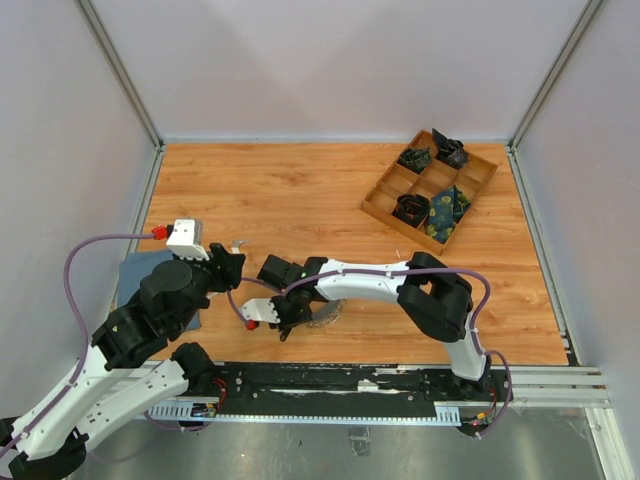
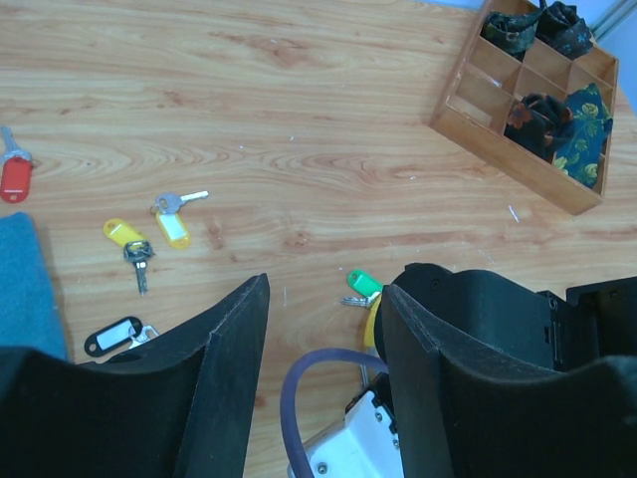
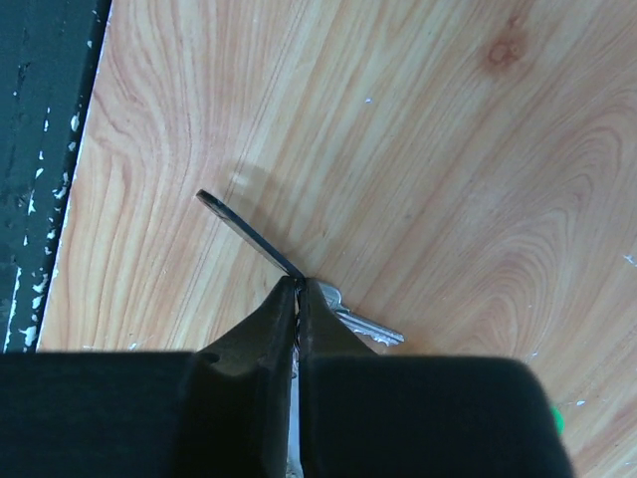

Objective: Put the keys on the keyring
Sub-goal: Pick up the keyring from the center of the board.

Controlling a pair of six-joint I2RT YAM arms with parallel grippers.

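My right gripper (image 3: 301, 282) is shut low over the wood, pinching a thin dark flat piece (image 3: 247, 233) seen edge-on, apparently a key tag. A silver key (image 3: 366, 325) lies against its fingers. Loose keys lie on the table in the left wrist view: a red-tagged one (image 2: 13, 176), two yellow-tagged (image 2: 125, 237) (image 2: 172, 228), a black-tagged one (image 2: 113, 335) and a green-tagged one (image 2: 363, 284). A yellow arc (image 2: 370, 325) beside the green tag looks like the keyring's sleeve; the rest is hidden. My left gripper (image 2: 324, 291) hangs open and empty above the right wrist.
A wooden compartment tray (image 1: 383, 190) with dark rolled fabric bundles stands at the back right. A blue cloth (image 1: 128, 283) lies at the left edge under my left arm. The two grippers (image 1: 232, 268) (image 1: 285, 325) are close together near the front edge.
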